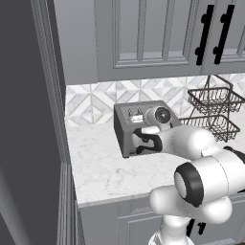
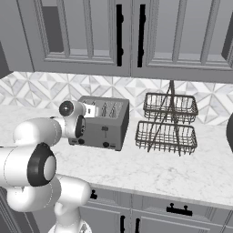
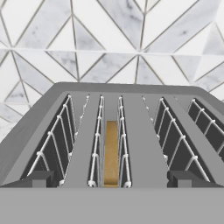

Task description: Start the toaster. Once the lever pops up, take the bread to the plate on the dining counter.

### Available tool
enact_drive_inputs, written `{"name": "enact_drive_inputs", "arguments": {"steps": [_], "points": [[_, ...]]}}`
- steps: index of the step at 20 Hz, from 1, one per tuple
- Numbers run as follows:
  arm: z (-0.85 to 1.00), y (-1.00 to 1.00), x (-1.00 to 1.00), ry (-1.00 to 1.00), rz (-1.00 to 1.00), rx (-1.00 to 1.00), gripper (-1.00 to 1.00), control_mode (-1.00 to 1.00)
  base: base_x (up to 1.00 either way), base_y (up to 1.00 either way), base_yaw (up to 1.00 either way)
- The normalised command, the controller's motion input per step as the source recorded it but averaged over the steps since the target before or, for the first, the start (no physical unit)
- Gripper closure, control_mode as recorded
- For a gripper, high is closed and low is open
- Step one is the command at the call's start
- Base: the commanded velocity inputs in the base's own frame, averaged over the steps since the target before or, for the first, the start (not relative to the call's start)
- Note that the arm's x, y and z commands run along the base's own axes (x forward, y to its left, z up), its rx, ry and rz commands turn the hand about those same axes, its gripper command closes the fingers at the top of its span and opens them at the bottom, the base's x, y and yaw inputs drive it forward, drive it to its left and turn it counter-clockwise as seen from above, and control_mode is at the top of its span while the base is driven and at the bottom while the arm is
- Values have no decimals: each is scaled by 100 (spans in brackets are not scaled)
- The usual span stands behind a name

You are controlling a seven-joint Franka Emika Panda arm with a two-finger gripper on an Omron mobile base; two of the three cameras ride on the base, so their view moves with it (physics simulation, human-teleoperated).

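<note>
**Claw over toaster, bread sunk in slot**

Toaster sits on the marble tabletop, w/ its back close to the patterned backsplash. It's the landmark for the rest.

- Claw: in hand view, poised above the toaster's front edge, looking down along the slots. Two dark fingertips stand wide apart, one each side of the middle slots, so it's released, gripping nothing.
- Bread: golden-brown slice sitting low inside one of the toaster's middle slots, between the wire guides, top edge below the toaster's top face. It lies between the two tips, not touched by either.
- Arm: in left base view the white wrist reaches over the toaster's top and front, covering most of the front face. In right base view it comes in from the toaster's left side, hand over the left end of the top.
- Lever: small black tab on the toaster's grey front, seen in right base view; two small black knobs sit below it near the bottom edge.
- Wire basket rack: two-tier, dark, on the tabletop just right of the toaster, not touching it.
- Grey wall cabinets w/ black handles hang above the toaster.
</note>
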Motion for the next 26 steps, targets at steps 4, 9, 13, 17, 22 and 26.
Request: {"name": "enact_drive_inputs", "arguments": {"steps": [4,9,13,17,22,26], "points": [[0,0,0,0,0,0,-100,-100,0,0,0],[0,0,0,0,0,0,-100,-100,0,0,0],[0,0,0,0,0,0,-100,-100,0,0,0],[0,0,0,0,0,0,-100,-100,0,0,0],[0,0,0,0,0,0,-100,-100,0,0,0],[0,0,0,0,0,0,-100,-100,0,0,0]]}}
